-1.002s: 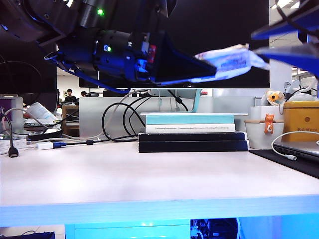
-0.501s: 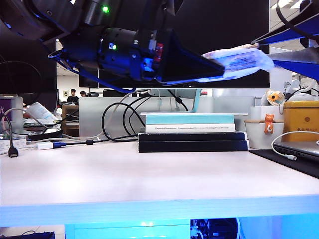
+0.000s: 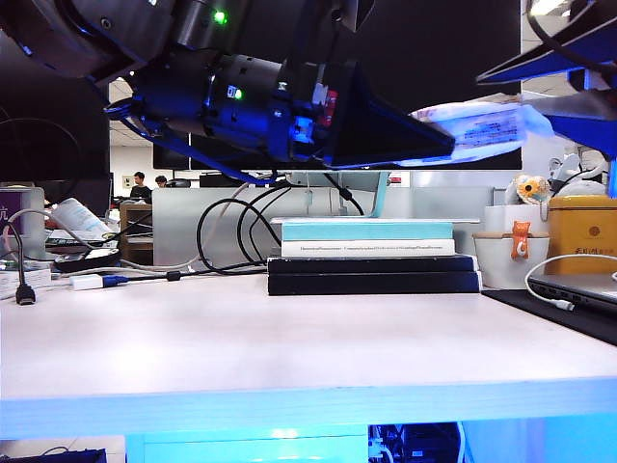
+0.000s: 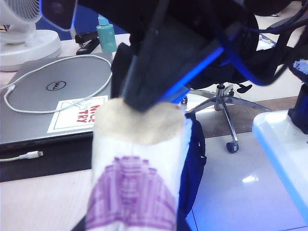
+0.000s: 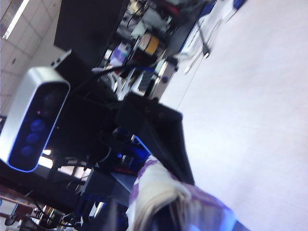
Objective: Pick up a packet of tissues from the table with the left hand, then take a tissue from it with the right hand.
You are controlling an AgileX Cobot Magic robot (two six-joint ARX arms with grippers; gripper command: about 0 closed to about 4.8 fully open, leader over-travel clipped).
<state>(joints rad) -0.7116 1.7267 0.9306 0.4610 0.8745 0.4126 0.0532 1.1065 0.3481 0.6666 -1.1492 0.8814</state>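
Packet of tissues (image 3: 479, 127) is off the table (image 3: 289, 338), held high at about 1 o'clock in the exterior view, well above the stack of books (image 3: 371, 256). First step reads as done.

Left hand (image 3: 439, 145): reaches in from 10 o'clock, long black fingers clamped on the near end of the packet. In the left wrist view the packet (image 4: 137, 178) runs out from the camera, purple print up, with the cream tissue edge (image 4: 142, 125) showing at its far, open end.

Right hand (image 3: 564, 101): enters from 2 o'clock, blue-black. Its thin flat fingers (image 3: 525, 68) stand one above and one below the packet's free end in the exterior view. In the left wrist view the right hand (image 4: 144, 98) has its tips drawn together right at the cream edge. Whether they pinch paper or only touch it, cannot tell. The right wrist view shows the packet (image 5: 163, 197) close up, with bunched white folds at its mouth.

Judgement: second step is in hand, not finished. No tissue is seen clear of the packet. Left to do: secure the sheet, draw it out while the left hand holds firm.
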